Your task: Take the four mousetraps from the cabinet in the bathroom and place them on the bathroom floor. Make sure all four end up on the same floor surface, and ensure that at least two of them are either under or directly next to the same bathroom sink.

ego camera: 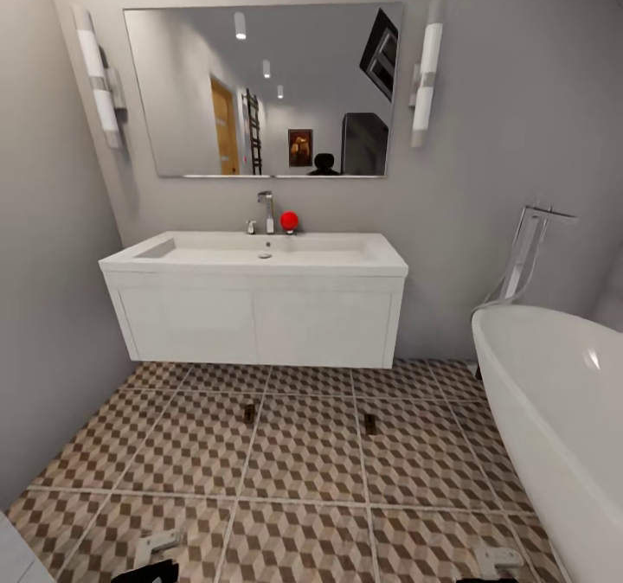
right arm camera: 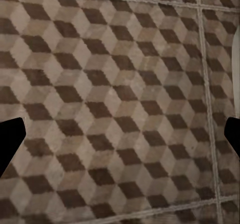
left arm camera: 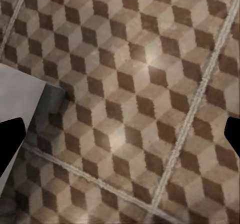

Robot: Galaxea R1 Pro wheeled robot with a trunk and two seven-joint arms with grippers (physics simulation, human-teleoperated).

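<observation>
Two tiny flat dark brown mousetraps (ego camera: 249, 413) (ego camera: 370, 424) lie on the cube-patterned tile floor (ego camera: 303, 453). There is one wide white vanity sink (ego camera: 256, 306), one oval white bathtub (ego camera: 562, 410), one rectangular wall mirror (ego camera: 264, 90) and two tubular white wall lamps (ego camera: 102, 77) (ego camera: 426, 73).

head: faces sink (ego camera: 253, 306) wall | wrists: close, straight down | shared: bathroom floor (ego camera: 303, 453)

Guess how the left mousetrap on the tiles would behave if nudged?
The left mousetrap looks flat and tiny beside one tile of the bathroom floor, so probably light and stiff. It would likely slide, not roll. Its low profile may make gripping awkward.
</observation>
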